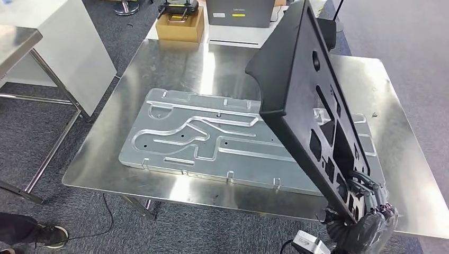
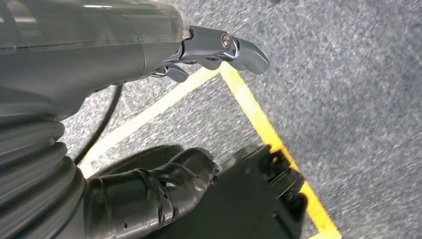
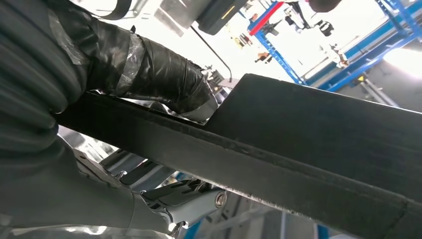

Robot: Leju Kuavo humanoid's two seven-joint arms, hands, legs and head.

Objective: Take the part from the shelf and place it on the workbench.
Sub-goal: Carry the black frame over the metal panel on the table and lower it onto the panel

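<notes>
A large flat black part (image 1: 310, 100) with several cut-outs stands tilted on edge over the right half of the steel workbench (image 1: 174, 69). My right hand (image 1: 365, 211) grips its lower end near the bench's front right corner. In the right wrist view the taped thumb (image 3: 159, 74) presses on one face of the black part (image 3: 318, 149) and the fingers (image 3: 194, 199) wrap under it. My left hand (image 2: 199, 99) hangs over grey carpet with its fingers apart and nothing in them.
A machined aluminium plate (image 1: 212, 137) with channels lies flat on the bench under the black part. A cardboard box (image 1: 180, 24) and a grey case (image 1: 241, 11) sit beyond the far edge. Another steel table (image 1: 16, 39) stands at left. A person's shoe (image 1: 47, 235) is at lower left.
</notes>
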